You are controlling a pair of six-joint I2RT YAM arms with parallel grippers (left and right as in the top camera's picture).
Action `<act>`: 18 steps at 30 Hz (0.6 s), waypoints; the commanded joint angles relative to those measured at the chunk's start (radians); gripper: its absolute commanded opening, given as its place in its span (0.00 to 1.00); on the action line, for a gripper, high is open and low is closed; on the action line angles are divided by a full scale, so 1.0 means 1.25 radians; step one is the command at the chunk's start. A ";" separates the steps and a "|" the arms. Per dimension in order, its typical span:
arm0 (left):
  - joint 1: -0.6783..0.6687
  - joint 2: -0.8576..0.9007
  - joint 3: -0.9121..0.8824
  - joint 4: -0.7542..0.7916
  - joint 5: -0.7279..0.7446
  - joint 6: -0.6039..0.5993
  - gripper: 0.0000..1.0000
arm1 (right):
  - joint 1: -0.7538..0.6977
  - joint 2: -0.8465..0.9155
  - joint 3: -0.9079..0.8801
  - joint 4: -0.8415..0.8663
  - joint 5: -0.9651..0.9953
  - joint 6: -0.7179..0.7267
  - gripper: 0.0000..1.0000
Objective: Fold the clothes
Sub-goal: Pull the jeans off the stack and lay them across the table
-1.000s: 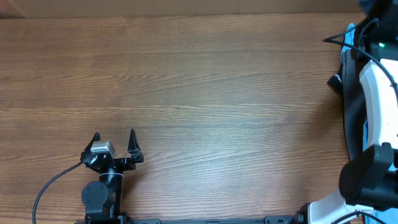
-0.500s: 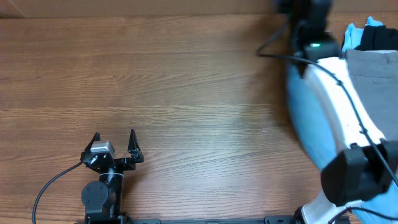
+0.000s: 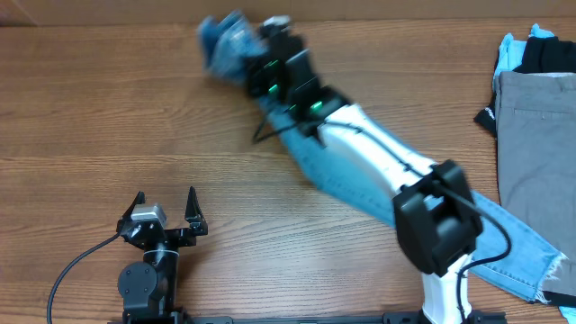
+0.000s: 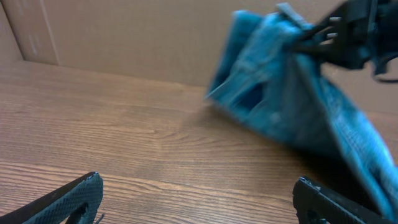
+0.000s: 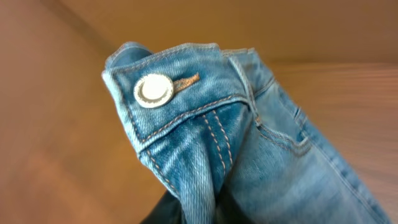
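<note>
Overhead view: the table (image 3: 135,108) shows bare wood all round the left gripper (image 3: 165,202), which sits by the near edge with its fingers spread apart and nothing between them. Beyond it and to its right, the jeans (image 3: 333,171) stretch in one long diagonal band. The bunched, blurred waist end lies far beyond the left gripper, close to the back edge. The legs run rightward and nearer, ending in a frayed hem (image 3: 549,279) far to its right.

The right arm (image 3: 378,162) reaches out above that band, and the right gripper (image 3: 255,40) is clamped on the bunched waist. The right wrist view shows the waist button (image 5: 153,90) facing the camera on the folded waistband. In the left wrist view the bunch rises above the wood, ahead and right of the left gripper.

Far right of the left gripper, grey trousers (image 3: 535,135) lie at the table's right edge. A black garment (image 3: 544,49) and a sky-blue garment (image 3: 508,49) lie just beyond them.
</note>
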State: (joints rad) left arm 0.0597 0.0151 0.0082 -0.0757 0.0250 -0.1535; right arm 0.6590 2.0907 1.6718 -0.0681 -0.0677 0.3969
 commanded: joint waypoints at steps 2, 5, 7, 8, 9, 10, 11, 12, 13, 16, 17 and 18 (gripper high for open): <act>0.005 -0.008 -0.002 -0.001 -0.002 0.015 1.00 | 0.043 -0.024 0.035 0.044 0.026 0.015 0.38; 0.005 -0.008 -0.002 -0.001 -0.002 0.015 1.00 | 0.038 -0.025 0.063 0.032 0.027 -0.010 0.72; 0.005 -0.008 -0.002 -0.001 -0.002 0.015 1.00 | 0.023 -0.030 0.103 -0.021 0.038 -0.045 0.88; 0.005 -0.008 -0.002 -0.001 -0.002 0.015 1.00 | 0.014 -0.034 0.126 -0.056 0.060 -0.058 0.94; 0.005 -0.008 -0.002 -0.001 -0.002 0.015 1.00 | 0.005 -0.038 0.147 -0.089 0.085 -0.070 1.00; 0.005 -0.008 -0.002 -0.001 -0.002 0.015 1.00 | -0.006 -0.043 0.172 -0.132 0.121 -0.079 1.00; 0.005 -0.008 -0.002 -0.001 -0.002 0.015 1.00 | -0.019 -0.048 0.198 -0.179 0.164 -0.080 1.00; 0.005 -0.008 -0.002 -0.001 -0.002 0.015 1.00 | -0.034 -0.055 0.224 -0.226 0.203 -0.079 1.00; 0.005 -0.008 -0.002 -0.001 -0.002 0.015 1.00 | -0.049 -0.060 0.244 -0.265 0.231 -0.079 1.00; 0.005 -0.008 -0.002 -0.001 -0.002 0.015 1.00 | -0.119 -0.084 0.297 -0.403 0.278 -0.078 1.00; 0.005 -0.008 -0.002 -0.001 -0.002 0.015 1.00 | -0.144 -0.089 0.306 -0.439 0.278 -0.078 1.00; 0.005 -0.008 -0.002 -0.001 -0.002 0.015 1.00 | -0.170 -0.095 0.312 -0.471 0.276 -0.078 1.00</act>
State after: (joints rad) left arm 0.0597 0.0151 0.0082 -0.0757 0.0250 -0.1535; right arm 0.5289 2.0506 2.0041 -0.6033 0.1871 0.3119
